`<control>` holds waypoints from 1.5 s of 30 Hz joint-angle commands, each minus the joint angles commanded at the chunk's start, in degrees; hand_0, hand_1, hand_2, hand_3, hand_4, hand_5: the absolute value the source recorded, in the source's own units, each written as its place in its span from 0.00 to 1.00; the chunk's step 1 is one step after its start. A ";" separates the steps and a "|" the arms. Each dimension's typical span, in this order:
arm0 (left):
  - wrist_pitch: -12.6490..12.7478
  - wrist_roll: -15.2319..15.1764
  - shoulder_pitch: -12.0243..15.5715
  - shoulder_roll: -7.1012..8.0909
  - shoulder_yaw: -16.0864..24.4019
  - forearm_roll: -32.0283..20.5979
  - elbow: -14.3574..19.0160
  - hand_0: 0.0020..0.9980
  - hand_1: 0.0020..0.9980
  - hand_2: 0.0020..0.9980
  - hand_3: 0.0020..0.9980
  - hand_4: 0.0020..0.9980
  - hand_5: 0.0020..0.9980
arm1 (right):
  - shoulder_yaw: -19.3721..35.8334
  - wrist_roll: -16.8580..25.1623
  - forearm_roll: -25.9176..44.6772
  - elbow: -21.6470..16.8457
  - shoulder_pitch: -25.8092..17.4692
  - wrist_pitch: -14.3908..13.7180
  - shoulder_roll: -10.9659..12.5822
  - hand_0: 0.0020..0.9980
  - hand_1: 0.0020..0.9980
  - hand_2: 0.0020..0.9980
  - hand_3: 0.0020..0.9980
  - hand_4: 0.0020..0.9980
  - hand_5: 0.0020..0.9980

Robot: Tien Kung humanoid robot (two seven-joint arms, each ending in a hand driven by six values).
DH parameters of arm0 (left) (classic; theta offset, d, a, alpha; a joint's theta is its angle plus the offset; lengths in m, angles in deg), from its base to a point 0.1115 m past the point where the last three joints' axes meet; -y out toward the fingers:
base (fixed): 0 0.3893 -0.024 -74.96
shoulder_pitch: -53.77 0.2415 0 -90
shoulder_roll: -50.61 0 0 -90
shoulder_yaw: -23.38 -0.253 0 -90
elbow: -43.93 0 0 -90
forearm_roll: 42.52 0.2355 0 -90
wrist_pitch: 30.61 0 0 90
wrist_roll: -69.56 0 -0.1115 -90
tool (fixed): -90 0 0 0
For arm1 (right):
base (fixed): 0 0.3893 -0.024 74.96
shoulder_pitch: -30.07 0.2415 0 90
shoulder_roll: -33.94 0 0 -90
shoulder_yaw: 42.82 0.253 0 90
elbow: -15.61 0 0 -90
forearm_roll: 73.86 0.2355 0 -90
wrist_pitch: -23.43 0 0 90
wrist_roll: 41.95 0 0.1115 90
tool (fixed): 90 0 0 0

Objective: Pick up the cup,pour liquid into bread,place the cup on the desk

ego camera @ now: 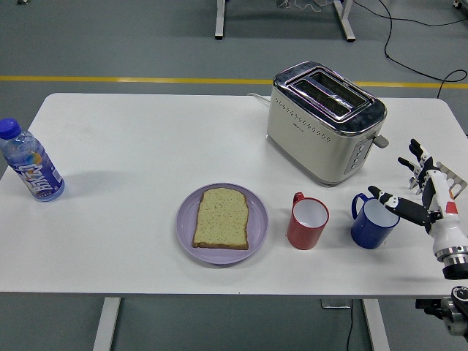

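Blue cup by the right robot hand.
Its fingers are spread wide, holding nothing, thumb near the rim.
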 joint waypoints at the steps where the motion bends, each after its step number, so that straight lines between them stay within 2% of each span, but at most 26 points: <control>1: 0.00 0.00 0.00 0.00 -0.01 -0.02 0.00 0.69 0.76 0.77 0.61 0.40 1.00 | 0.03 -0.03 0.13 -0.06 -0.02 0.00 0.00 0.99 0.86 0.98 1.00 1.00 0.07; 2: 0.02 0.05 0.03 -0.02 0.06 0.09 -0.01 0.69 0.76 0.77 0.61 0.40 1.00 | 0.34 0.14 1.12 -0.54 -0.14 -0.11 -0.04 0.95 0.83 0.95 0.99 0.98 0.09; 7: 0.05 0.11 0.18 -0.08 0.25 0.30 -0.03 0.69 0.76 0.77 0.61 0.40 1.00 | 1.55 0.74 4.84 -2.02 -0.52 -0.31 -0.04 0.95 0.83 0.95 0.99 0.98 0.09; 8: 0.06 0.14 0.19 -0.08 0.31 0.39 -0.03 0.69 0.76 0.77 0.61 0.40 1.00 | 1.90 0.80 5.75 -2.41 -0.66 -0.21 0.02 0.92 0.81 0.91 0.96 0.94 0.11; 19: 0.22 0.44 0.28 -0.16 1.00 1.39 -0.02 0.69 0.76 0.77 0.61 0.40 1.00 | 5.50 0.27 12.78 -4.75 -1.90 1.29 0.37 0.91 0.79 0.88 0.92 0.93 0.11; 20: 0.24 0.50 0.29 -0.17 1.08 1.55 -0.02 0.69 0.76 0.77 0.61 0.40 1.00 | 5.80 0.31 13.51 -4.90 -2.03 1.37 0.35 0.88 0.74 0.81 0.86 0.89 0.11; 25: 0.31 0.67 0.32 -0.21 1.37 1.99 -0.01 0.69 0.76 0.77 0.61 0.40 1.00 | 6.84 0.51 16.88 -5.60 -2.68 1.74 0.35 0.88 0.74 0.81 0.86 0.89 0.11; 26: 0.31 0.68 0.32 -0.21 1.38 2.02 -0.01 0.69 0.76 0.77 0.61 0.40 1.00 | 6.93 0.52 17.27 -5.68 -2.76 1.83 0.37 0.81 0.68 0.73 0.77 0.87 0.12; 31: 0.35 0.79 0.35 -0.21 1.59 2.38 0.00 0.69 0.76 0.77 0.61 0.40 1.00 | 7.45 0.58 20.28 -6.10 -3.05 2.55 0.41 0.81 0.68 0.73 0.77 0.87 0.12; 32: 0.34 0.79 0.37 -0.21 1.63 2.44 0.00 0.69 0.76 0.77 0.61 0.40 1.00 | 7.58 0.55 21.18 -6.23 -3.09 2.85 0.43 0.71 0.61 0.67 0.69 0.85 0.13; 37: 0.31 0.77 0.42 -0.20 1.63 2.45 -0.01 0.69 0.76 0.77 0.61 0.40 1.00 | 8.06 0.50 24.49 -6.58 -3.18 3.50 0.42 0.71 0.61 0.67 0.69 0.85 0.13; 38: 0.28 0.72 0.44 -0.20 1.54 2.30 -0.02 0.69 0.76 0.77 0.61 0.40 1.00 | 8.33 0.50 25.77 -6.68 -3.21 3.73 0.41 0.68 0.57 0.64 0.67 0.81 0.16; 43: 0.20 0.64 0.44 -0.20 1.31 1.98 -0.03 0.69 0.76 0.77 0.61 0.40 1.00 | 9.27 -0.63 29.62 -6.85 -3.27 4.72 0.39 0.68 0.57 0.64 0.67 0.81 0.16; 45: 0.19 0.61 0.41 -0.19 1.24 1.90 -0.02 0.69 0.76 0.77 0.61 0.40 1.00 | 9.53 -1.37 30.85 -6.91 -3.26 5.27 0.39 0.65 0.56 0.63 0.66 0.78 0.19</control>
